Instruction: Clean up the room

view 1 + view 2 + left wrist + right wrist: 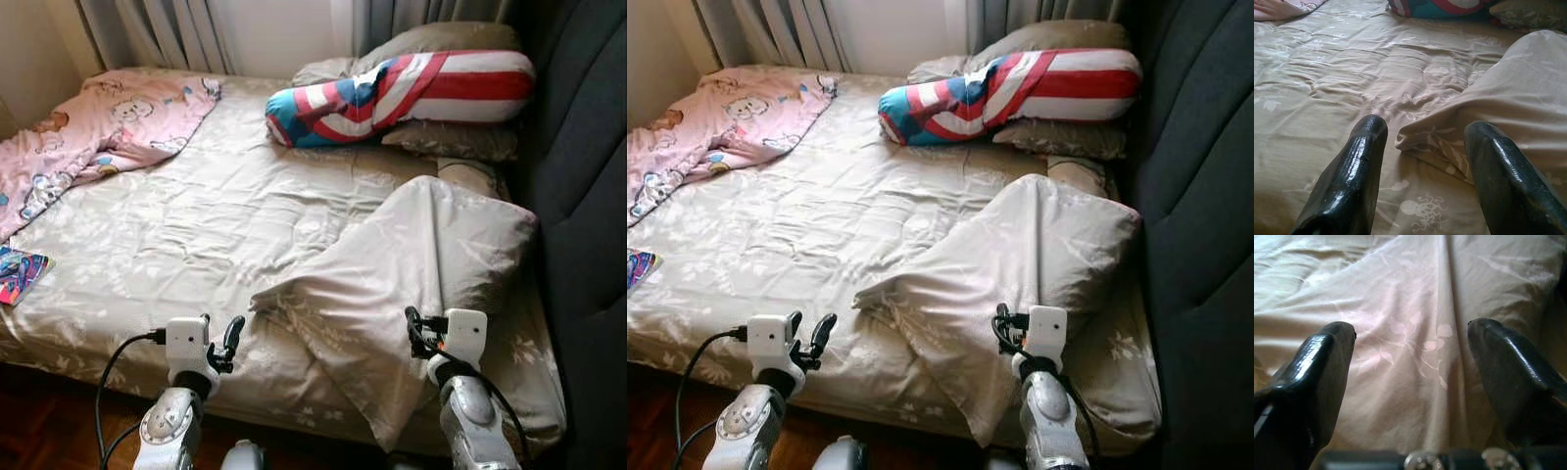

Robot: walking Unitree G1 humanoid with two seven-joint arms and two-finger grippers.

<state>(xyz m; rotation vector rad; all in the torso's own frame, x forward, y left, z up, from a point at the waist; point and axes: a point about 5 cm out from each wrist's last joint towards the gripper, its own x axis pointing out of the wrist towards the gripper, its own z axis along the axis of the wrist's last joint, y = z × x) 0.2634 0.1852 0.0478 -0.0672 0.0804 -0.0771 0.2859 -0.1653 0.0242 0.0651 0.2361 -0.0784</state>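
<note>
Both jaws stand wide open, holding nothing. Left gripper [220,343] hovers just beside the near corner of the beige flower-print pillow [411,284]; right gripper [423,333] sits over the pillow's lower part. Pillow lies slantwise on the beige bed sheet [196,235], well short of the red, white and blue striped bolster [402,93] at the head. Judgement: light, soft, loose slippery casing; fabric will bunch. Best hold: pinch the two near corners, one per gripper.
</note>
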